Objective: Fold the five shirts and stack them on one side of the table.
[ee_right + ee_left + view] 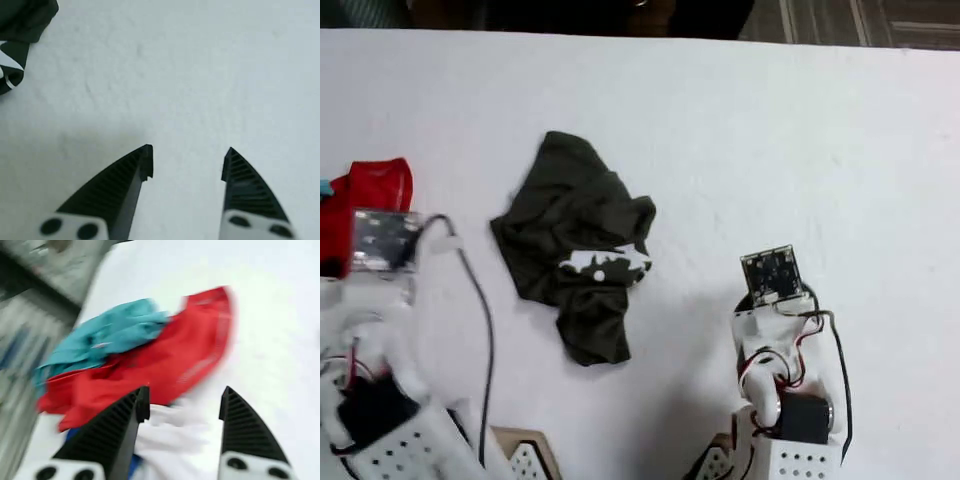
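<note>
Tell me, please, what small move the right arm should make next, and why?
Probably shift the right gripper toward the dark shirt: the shirt lies crumpled mid-table, unfolded, while the gripper hangs open over bare table beside it, holding nothing.

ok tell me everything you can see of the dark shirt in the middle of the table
The dark shirt looks like soft, thin cloth, blackish green, with a white print showing in a fold near its middle. It is not folded: it lies crumpled in a loose, creased heap, with one end trailing toward the arms' side. It rests on the white table, near the middle, and nothing but the table touches it.
</note>
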